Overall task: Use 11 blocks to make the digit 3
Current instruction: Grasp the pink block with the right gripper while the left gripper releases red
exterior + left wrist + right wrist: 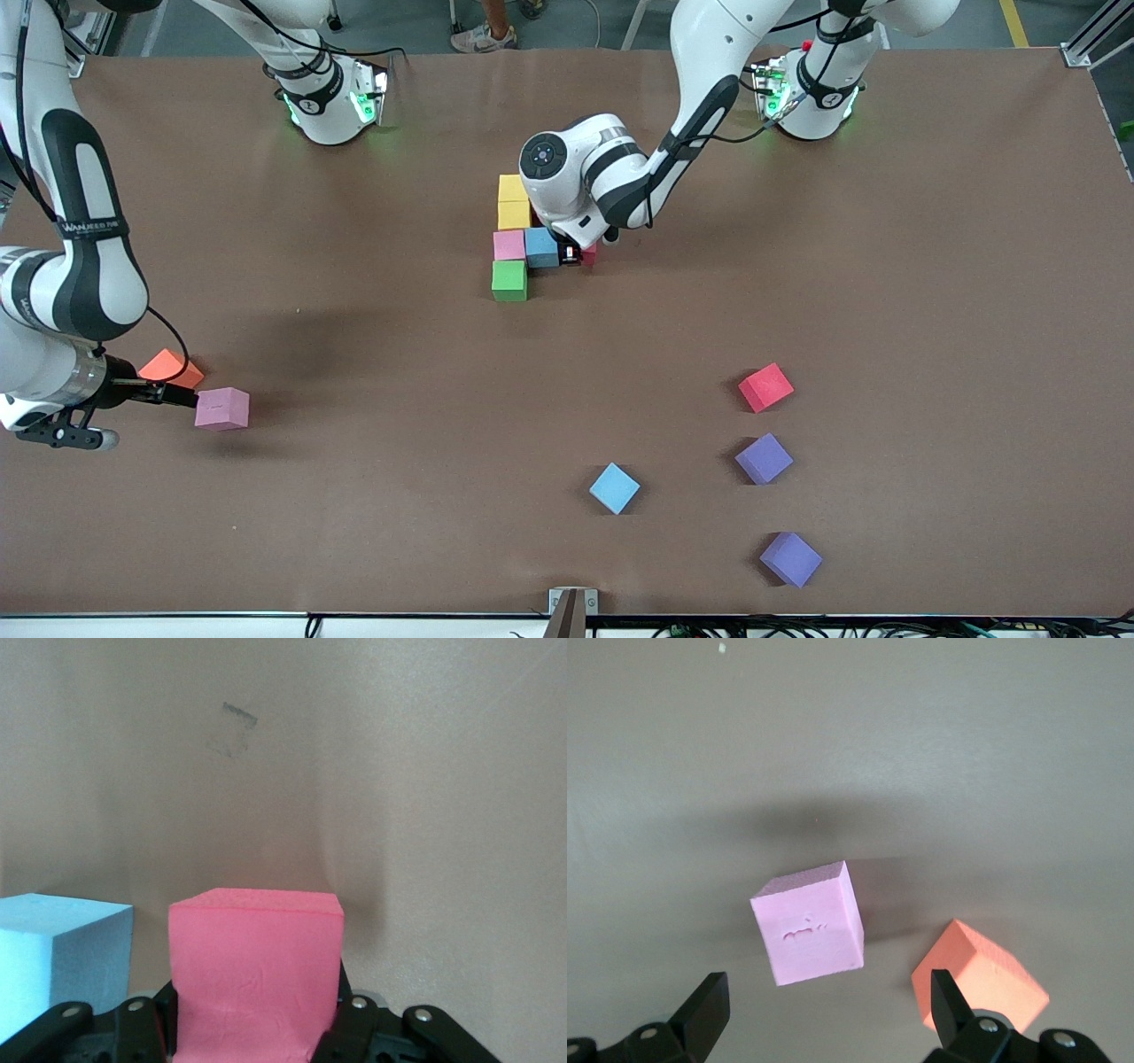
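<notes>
Purple block (790, 559) nearest the camera, left tool (580, 254) clamped on red block (255, 974) beside light blue block (541, 247) of the unfinished digit 3 (523, 239), right tool (824, 1010) wide open above pink block (807, 923).

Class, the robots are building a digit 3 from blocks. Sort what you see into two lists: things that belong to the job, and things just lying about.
Belongs to the job:
- started foam-cube figure
- red foam cube in left gripper
- pale pink foam cube beneath right gripper
- loose red, light blue, two purple foam cubes

Lying about:
- orange foam cube
</notes>
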{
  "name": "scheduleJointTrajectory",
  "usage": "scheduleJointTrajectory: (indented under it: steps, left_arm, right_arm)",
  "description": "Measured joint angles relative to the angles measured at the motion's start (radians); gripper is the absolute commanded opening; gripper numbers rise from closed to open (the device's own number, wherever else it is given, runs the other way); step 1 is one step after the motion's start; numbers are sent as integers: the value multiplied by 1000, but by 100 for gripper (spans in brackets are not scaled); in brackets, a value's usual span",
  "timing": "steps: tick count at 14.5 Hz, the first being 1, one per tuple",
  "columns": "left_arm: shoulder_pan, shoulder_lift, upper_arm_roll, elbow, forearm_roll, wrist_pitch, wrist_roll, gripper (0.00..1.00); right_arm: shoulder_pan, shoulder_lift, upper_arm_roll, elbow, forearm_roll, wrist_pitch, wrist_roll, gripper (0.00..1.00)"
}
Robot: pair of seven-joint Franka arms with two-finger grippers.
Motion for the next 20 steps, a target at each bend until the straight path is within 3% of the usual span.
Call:
scheduleJointTrajectory:
  steps: [9,14,16,17,18,20]
  left_arm:
    - [-10,21,2,35,18,3,-10,20]
    - [-12,22,3,36,19,3,-23,20]
    - [-12,22,3,36,19,3,-23,46]
    - [-12,22,3,36,19,3,-23,85]
    - [-12,23,3,37,19,3,-23,100]
    - [-12,25,3,37,19,3,-20,100]
  right_arm:
    - [7,68,16,46,-3,4,-60,100]
    - [15,88,18,49,-66,22,-66,100]
    - [21,90,18,49,-66,26,-66,100]
    - [21,92,18,49,-66,32,-66,100]
    - [21,97,17,49,-66,43,-66,100]
    - [20,108,16,49,-66,58,-66,100]
